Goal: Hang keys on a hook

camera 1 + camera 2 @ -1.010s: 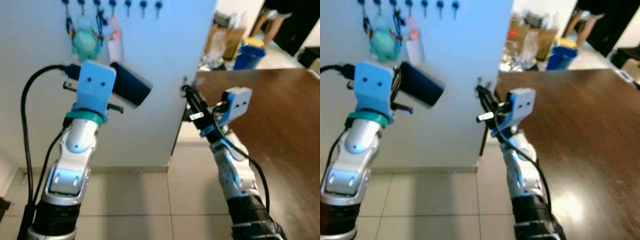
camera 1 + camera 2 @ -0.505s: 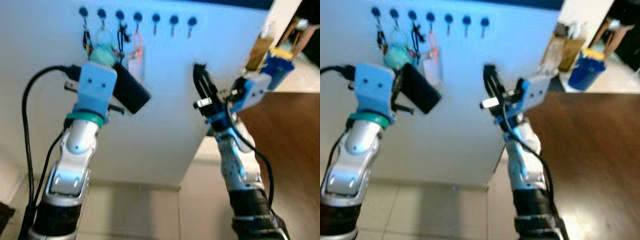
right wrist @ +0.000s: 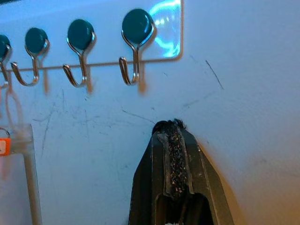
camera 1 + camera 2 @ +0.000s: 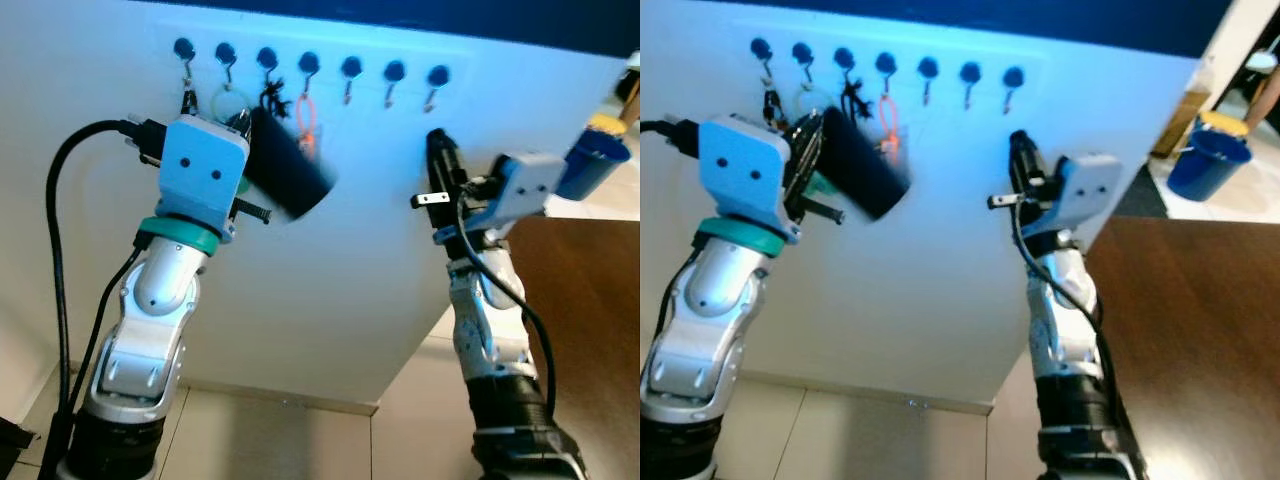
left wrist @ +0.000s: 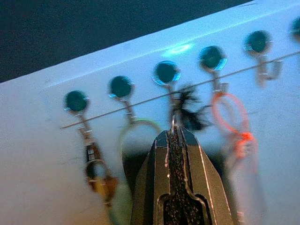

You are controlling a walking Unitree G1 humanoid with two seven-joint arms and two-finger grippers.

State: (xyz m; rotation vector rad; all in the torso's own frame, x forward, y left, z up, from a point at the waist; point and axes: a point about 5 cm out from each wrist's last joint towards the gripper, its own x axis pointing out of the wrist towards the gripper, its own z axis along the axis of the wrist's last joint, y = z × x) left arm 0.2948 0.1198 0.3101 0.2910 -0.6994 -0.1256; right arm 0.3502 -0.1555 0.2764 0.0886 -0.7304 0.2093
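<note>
Left tool [image 4: 290,175] blurred, hides hung keys [image 4: 268,100]

A home interior is seen here, likely an entry or hallway spot. A white wall panel [image 4: 330,280] is fitted with a row of teal-capped hooks [image 4: 350,75], several hung with keyrings [image 5: 178,105] and tags. Pale floor tiles [image 4: 260,440] are laid below. A dark wooden table [image 4: 1200,340] is set alongside, and a blue bucket [image 4: 1208,160] is glimpsed in the room beyond.

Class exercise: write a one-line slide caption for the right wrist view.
Right claw, shut, points at the white wall just below a row of empty teal-capped hooks.
</note>
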